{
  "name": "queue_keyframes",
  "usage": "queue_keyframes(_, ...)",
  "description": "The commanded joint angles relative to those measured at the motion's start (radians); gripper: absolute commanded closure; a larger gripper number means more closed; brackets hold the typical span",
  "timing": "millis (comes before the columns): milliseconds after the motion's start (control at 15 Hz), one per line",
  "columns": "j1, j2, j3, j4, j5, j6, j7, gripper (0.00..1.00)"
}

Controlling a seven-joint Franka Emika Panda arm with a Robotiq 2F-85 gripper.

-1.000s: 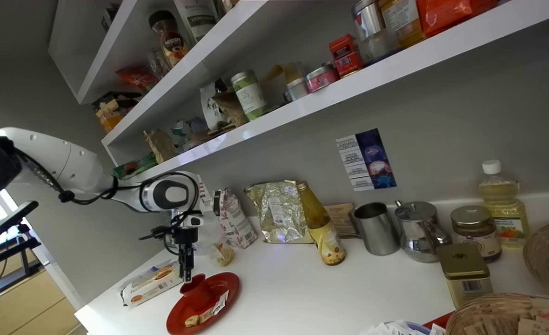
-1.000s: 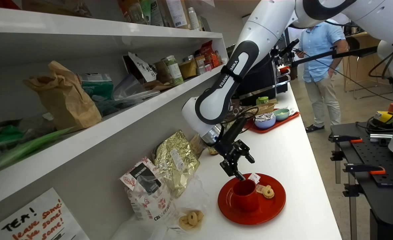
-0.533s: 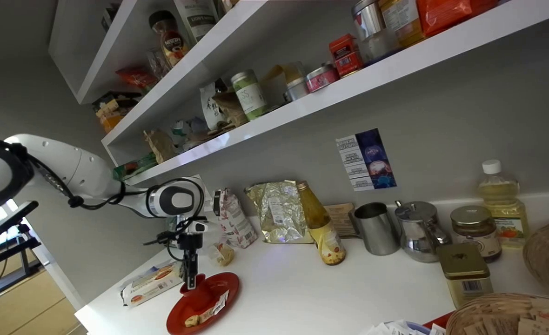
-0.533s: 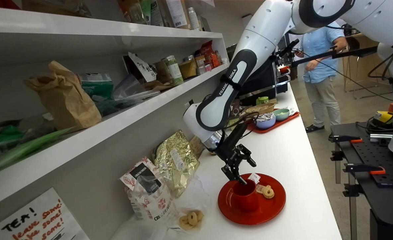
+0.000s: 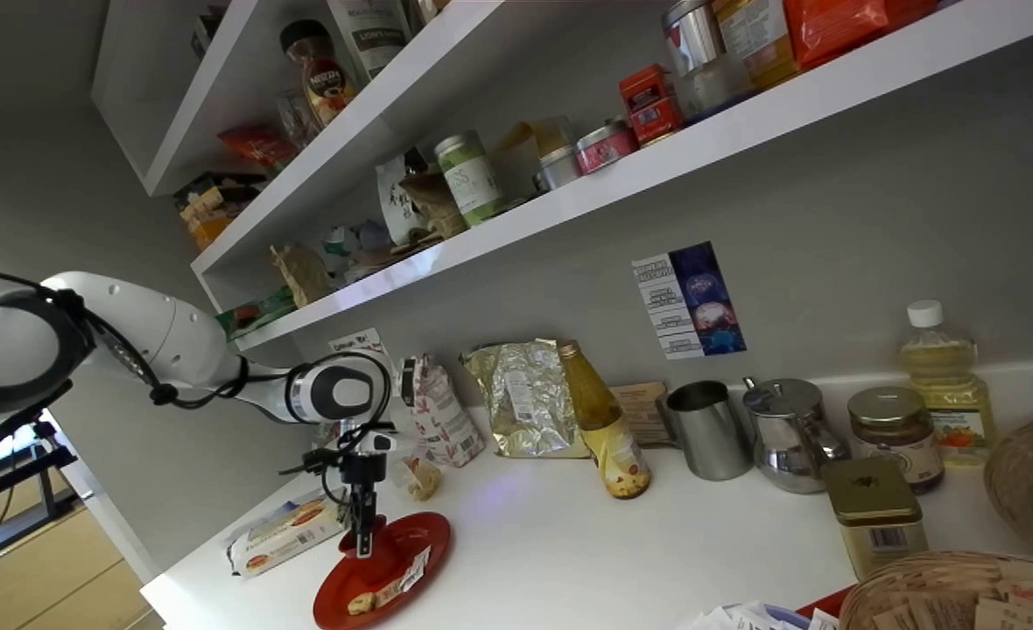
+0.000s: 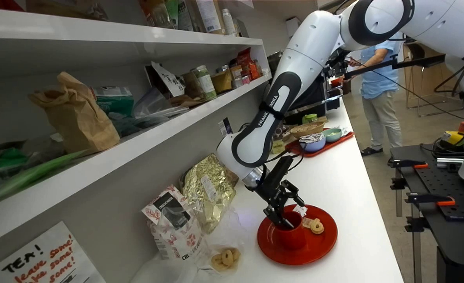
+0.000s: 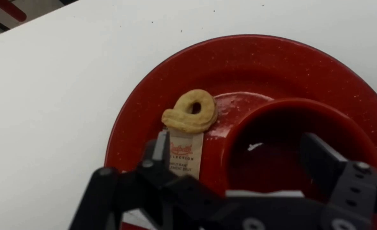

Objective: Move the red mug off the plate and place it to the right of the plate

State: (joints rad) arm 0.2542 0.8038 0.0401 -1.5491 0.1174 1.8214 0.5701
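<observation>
Lining up a rim pinch looks like the step in hand to me: the red mug (image 6: 293, 238) stands upright on the plate (image 7: 265, 52), nothing's lifted, so basically the whole move is left to do. The gripper (image 7: 236, 135) is spread wide over the plate and isn't holding anything. In the wrist view one finger (image 7: 319, 153) looks dipped into the mug's mouth, while the other finger (image 7: 160, 148) hangs over the plate outside the mug, on the side where a ring-shaped biscuit (image 7: 188, 118) and a paper packet (image 7: 187, 151) lie on the plate. Can't tell if either one touches the mug wall. Next I'd go a bit deeper with that wall between the fingers, squeeze, then lift straight up off the plate before heading for the white counter (image 7: 64, 95) to the plate's right. Which side counts as right isn't obvious from these angles, btw. My worry is the outer finger snagging the packet or biscuit and dragging it across the plate, or the mug swinging on a one-sided grip.
</observation>
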Motion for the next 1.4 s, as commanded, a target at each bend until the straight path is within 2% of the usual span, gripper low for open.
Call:
queue_keyframes(0, 0.013, 0.052, 0.004, 0.058, 0.012, -0.032, 0.011, 0.26)
queue_keyframes(533, 0.027, 0.056, 0.002, 0.056, 0.007, -0.039, 0.016, 0.88)
queue_keyframes(667, 0.029, 0.049, 0.002, 0.049, 0.007, -0.036, 0.018, 1.00)
queue_keyframes(1333, 0.012, -0.074, -0.015, -0.031, 0.012, -0.009, 0.038, 0.98)
